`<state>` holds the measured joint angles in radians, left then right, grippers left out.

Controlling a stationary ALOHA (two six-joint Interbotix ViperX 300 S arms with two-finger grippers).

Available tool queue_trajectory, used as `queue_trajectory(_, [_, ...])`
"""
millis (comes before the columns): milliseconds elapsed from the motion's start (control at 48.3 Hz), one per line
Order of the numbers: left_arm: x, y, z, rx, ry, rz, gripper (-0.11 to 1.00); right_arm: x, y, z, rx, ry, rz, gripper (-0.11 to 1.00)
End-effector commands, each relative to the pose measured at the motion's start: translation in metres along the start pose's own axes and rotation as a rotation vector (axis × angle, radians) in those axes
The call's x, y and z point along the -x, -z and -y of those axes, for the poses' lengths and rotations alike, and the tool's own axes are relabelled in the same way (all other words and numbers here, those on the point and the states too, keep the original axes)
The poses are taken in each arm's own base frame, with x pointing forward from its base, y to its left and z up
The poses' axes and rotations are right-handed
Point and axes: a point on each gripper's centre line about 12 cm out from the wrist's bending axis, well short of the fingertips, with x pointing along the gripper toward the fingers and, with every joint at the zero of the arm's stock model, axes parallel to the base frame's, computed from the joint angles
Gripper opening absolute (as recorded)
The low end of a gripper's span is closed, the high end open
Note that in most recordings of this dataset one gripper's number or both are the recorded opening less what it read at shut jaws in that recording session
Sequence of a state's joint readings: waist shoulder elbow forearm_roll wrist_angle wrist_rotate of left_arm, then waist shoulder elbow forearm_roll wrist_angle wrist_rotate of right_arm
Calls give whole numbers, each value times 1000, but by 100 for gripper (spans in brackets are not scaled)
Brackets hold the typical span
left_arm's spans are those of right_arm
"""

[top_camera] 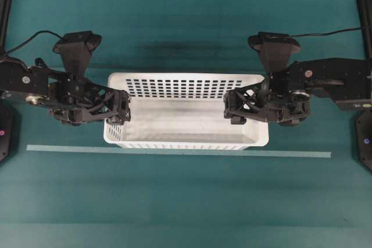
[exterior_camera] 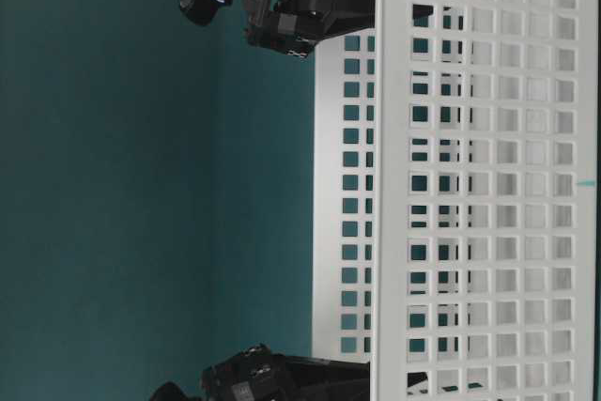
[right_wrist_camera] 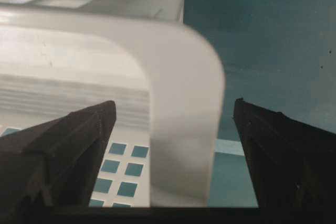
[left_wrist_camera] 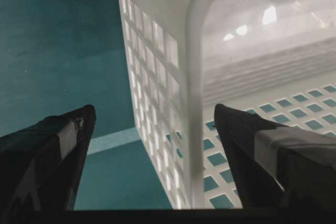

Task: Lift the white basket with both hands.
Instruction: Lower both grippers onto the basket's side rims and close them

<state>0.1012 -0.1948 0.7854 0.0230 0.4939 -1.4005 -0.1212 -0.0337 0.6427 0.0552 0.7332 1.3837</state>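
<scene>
- The large white slotted plastic basket (top_camera: 186,111) is sitting on the teal table (top_camera: 186,201).
- Your left pincer (top_camera: 119,108) and right pincer (top_camera: 235,108) are straddling opposite end walls, fingers spread wide.
- Closing unevenly risks tilting or slipping the basket.

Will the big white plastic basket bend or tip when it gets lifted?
The big white plastic basket probably feels light: it looks empty and its walls are full of slots. It may flex slightly. With the left gripper and right gripper straddling opposite ends, tipping seems unlikely.

Even light; wrist views soft, basket (left_wrist_camera: 173,51) glaring.
</scene>
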Motion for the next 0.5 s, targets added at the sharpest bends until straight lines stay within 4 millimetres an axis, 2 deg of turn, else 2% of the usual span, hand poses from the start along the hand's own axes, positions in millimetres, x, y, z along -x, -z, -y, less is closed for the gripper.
queue_trajectory(0, [-4,-1,2,-7,1,3,93,-7,0,-1,-2,16,0,90])
queue_trajectory(83, [-5,0,4,-10,27,5,90,-7,1,-2,-9,15,-5,89])
queue_trajectory(186, [-7,3,4,-12,25,1,74,-7,3,-3,-34,2,-23,83])
queue_trajectory(228, [-7,2,4,-12,23,1,65,-7,4,-4,-46,-6,-31,75])
queue_trajectory(414, [-8,4,4,-7,21,-2,19,-7,5,-6,-74,-26,-46,23])
queue_trajectory(455, [-8,4,3,-9,19,-2,13,-7,4,-5,-78,-21,-47,16])
queue_trajectory(476, [-8,4,3,-7,18,-3,12,-7,3,-5,-80,-20,-47,15])
